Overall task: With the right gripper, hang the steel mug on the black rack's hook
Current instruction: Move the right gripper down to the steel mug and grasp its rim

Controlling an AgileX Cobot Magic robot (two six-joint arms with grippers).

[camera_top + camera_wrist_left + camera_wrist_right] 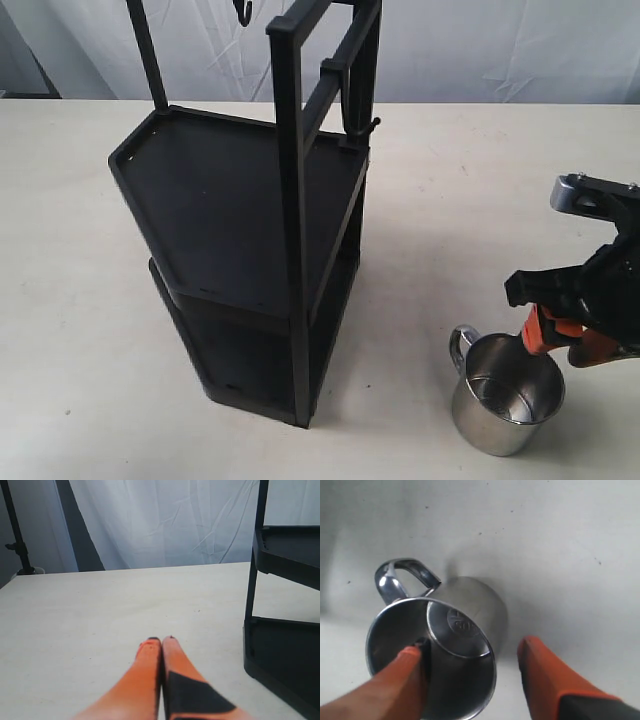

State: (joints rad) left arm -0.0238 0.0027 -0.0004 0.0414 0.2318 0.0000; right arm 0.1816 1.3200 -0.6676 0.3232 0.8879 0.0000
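The steel mug (505,392) stands upright on the table at the front right, with its looped handle (461,345) turned toward the black rack (250,230). My right gripper (565,340) hovers at the mug's rim and is open. In the right wrist view, one orange finger (402,672) dips inside the mug (465,605) and the other finger (545,670) is outside its wall, neither one pressing on it. A slim hook (352,105) hangs from the rack's upper crossbar. My left gripper (160,640) is shut and empty, low over the table.
The rack (285,655) stands right of my left gripper in the left wrist view. A white curtain (480,50) closes off the back of the table. A second hook (243,10) shows at the rack's top edge. Bare tabletop (460,220) lies between the mug and the rack.
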